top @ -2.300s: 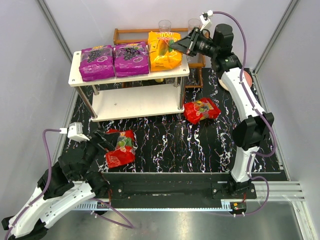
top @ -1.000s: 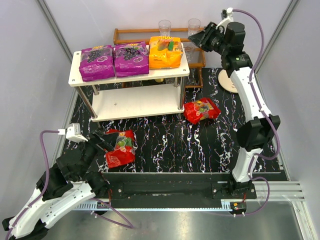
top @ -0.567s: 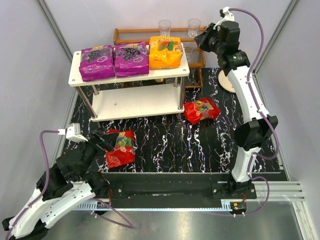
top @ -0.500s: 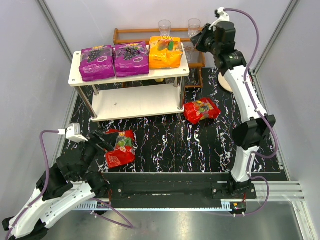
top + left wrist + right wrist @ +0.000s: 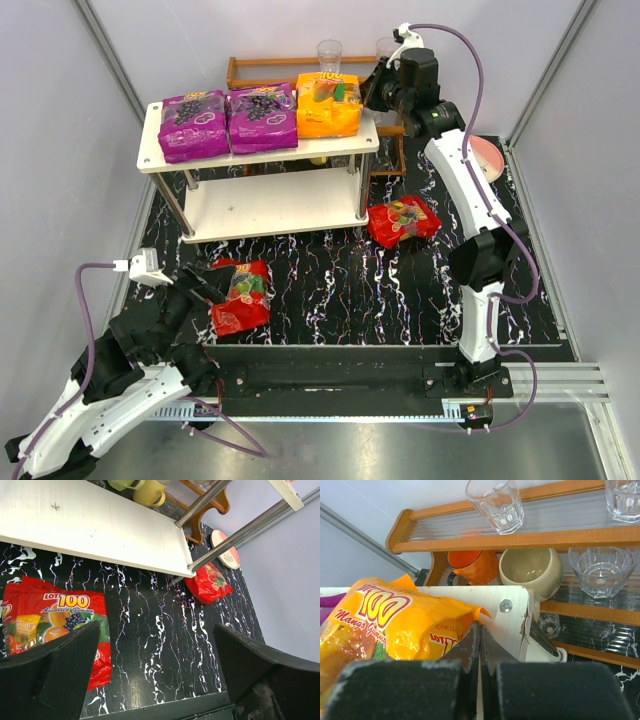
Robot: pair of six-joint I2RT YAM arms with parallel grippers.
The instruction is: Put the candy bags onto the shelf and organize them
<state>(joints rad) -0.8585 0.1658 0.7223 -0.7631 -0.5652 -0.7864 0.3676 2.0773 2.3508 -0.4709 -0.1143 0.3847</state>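
Right claw (image 5: pixel 479 628) closed beside orange bag (image 5: pixel 395 622), long axis seemingly front-to-back; left claw (image 5: pixel 156 627) open.

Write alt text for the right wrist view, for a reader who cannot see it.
The right gripper, jaws shut, points at the right edge of an orange candy bag lying on top of the white shelf. Behind stands a brown wooden rack holding clear glasses, with an orange mug and a cream mug under its top board.
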